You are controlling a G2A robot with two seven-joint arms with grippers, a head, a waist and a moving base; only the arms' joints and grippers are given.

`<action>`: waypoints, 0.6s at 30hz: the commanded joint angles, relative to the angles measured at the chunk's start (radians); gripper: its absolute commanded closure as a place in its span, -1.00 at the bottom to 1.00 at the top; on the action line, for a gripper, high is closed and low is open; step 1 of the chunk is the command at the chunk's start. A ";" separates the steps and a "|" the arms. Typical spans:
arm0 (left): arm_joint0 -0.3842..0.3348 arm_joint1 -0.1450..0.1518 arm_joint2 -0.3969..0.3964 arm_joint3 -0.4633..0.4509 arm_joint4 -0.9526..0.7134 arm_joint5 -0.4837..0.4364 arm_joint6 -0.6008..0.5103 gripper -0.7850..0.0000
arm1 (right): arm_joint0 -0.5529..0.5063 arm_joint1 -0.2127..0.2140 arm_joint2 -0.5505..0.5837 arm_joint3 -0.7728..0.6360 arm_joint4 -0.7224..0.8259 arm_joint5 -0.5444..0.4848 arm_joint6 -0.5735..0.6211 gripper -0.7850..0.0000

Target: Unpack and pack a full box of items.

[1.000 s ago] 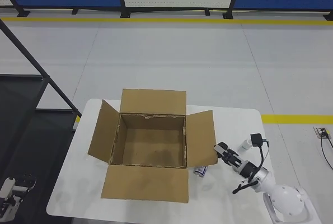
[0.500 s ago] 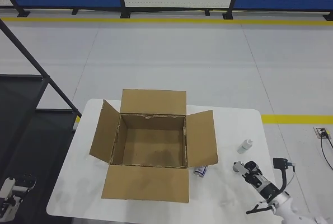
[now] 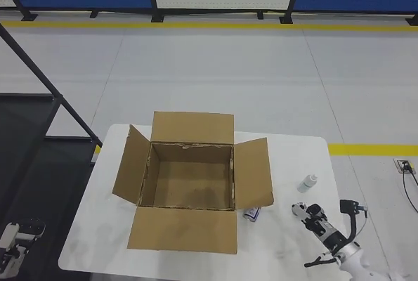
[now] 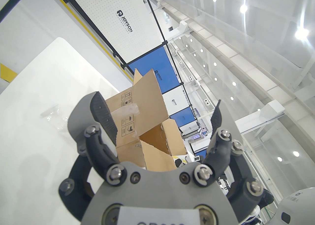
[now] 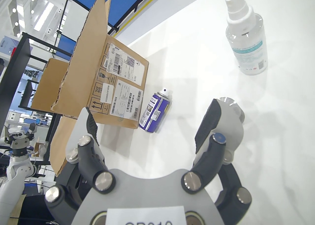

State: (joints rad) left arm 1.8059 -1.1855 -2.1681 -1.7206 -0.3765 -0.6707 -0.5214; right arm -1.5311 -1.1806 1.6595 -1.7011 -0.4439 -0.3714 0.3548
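Box point(image 3: 192, 126) sits open mid-bench point(image 3: 293, 154), all 4 flaps out. Inside looks bare, so unpack half prob. done and pack half due. Spray bottle point(image 5: 246, 39) stands nr right edge of bench. Small blue can point(image 5: 157, 103) is tight by box's right flap, twd front edge. R gripper point(image 3: 300, 208) hovers over right part of bench nr bottle, jaws apart, empty. L gripper point(image 4: 157, 103) also wide open, nothing in it, facing box. Next: R gripper over one item (bottle's clear all round, so easier), close on body, lift over flap into box.
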 commanded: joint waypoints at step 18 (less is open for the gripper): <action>0.000 0.000 0.000 0.000 0.000 0.000 0.000 -1.00 | 0.114 -0.003 -0.165 0.114 -0.817 0.233 -0.087 -0.36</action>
State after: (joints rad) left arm 1.8059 -1.1855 -2.1681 -1.7206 -0.3766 -0.6707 -0.5214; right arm -1.4253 -1.1836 1.4965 -1.5942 -1.2594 -0.1439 0.2588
